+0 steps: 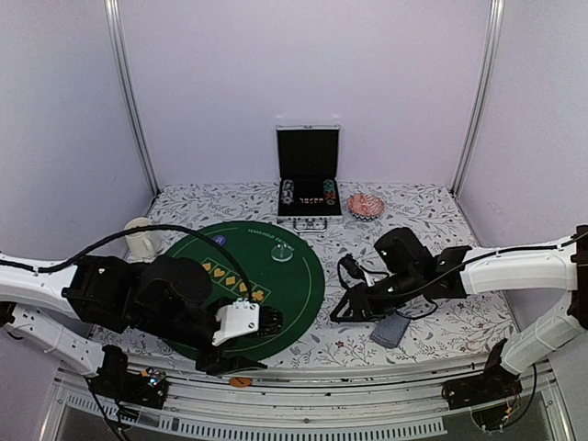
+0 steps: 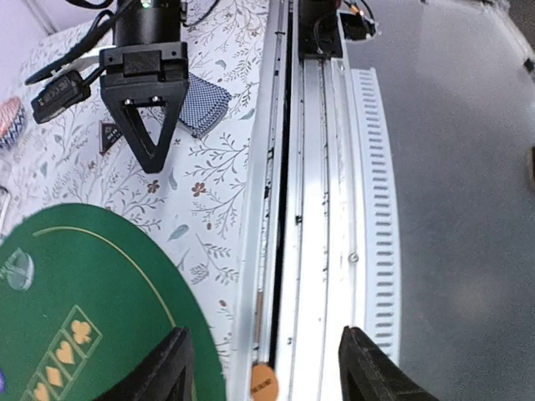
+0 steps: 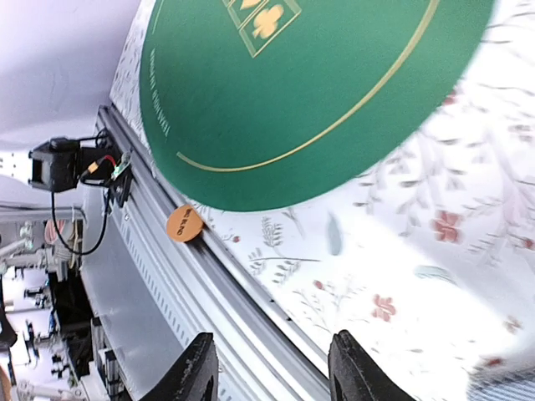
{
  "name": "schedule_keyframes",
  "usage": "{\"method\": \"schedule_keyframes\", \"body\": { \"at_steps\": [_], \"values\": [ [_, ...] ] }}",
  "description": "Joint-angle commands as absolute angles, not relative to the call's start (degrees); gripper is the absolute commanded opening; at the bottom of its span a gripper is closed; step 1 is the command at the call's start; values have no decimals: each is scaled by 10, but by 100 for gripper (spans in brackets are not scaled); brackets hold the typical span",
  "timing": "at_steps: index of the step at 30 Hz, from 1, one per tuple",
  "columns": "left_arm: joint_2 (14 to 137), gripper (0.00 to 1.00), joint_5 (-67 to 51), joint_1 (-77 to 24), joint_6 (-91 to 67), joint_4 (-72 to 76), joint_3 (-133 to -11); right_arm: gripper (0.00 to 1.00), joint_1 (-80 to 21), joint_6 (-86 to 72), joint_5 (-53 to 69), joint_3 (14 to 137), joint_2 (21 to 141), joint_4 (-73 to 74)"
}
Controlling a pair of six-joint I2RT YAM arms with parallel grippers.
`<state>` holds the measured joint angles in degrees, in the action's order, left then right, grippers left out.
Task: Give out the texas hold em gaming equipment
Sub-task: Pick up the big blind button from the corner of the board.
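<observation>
I see the left gripper [image 2: 266, 368] spread, an orange disc [image 2: 263, 384] on the edge rail [image 2: 318, 209] framed between its fingers; the right gripper [image 3: 272, 372] spread, empty.

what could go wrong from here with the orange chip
The orange chip lies on the metal rail past the table's edge, just by the open left claw: a nudge could knock it off the front. Closing on it, the claw could scrape the rail. The card deck also sits near that edge.
</observation>
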<state>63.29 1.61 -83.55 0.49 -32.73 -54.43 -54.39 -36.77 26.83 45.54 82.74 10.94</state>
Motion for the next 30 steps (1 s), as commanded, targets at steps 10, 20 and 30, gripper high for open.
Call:
{"method": "schedule_keyframes", "body": {
  "at_steps": [10,20,30],
  "values": [
    [810,63,-36,-784,258,-526,-533,49,-477,-293,255,400,721,145],
    [885,65,-103,-757,256,-490,-507,49,-477,-287,247,386,714,144],
    [939,48,-47,-752,239,-437,-509,49,-478,-286,249,374,712,140]
  ]
}}
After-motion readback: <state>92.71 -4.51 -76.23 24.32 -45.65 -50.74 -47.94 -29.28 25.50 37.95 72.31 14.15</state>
